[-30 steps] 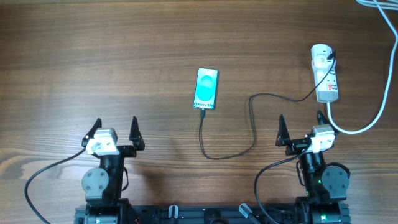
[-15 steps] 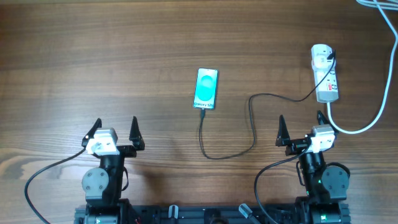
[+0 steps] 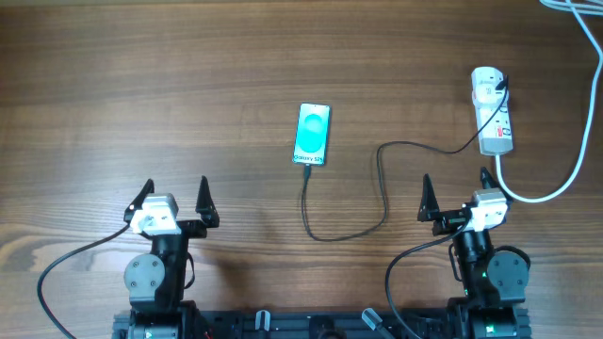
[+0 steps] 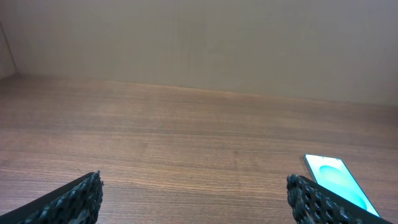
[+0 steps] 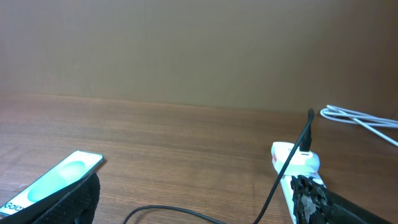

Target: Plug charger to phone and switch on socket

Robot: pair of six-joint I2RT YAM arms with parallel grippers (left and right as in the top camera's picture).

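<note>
left pincer (image 3: pixel 175 188) spread, empty | right pincer (image 3: pixel 455 184) spread, empty | phone (image 3: pixel 312 134), charger (image 3: pixel 304 202) unmoved since earlier

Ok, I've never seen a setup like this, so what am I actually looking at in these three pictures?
Two robot arms sit at a wooden table. One picture looks down from above. The other two come from a camera on each wrist, with that arm's dark fingertips in the bottom corners. The left gripper and right gripper are both open and hold nothing. On the table lie the phone, the black charger looping from the phone's near end to the socket, and a white cord.
</note>
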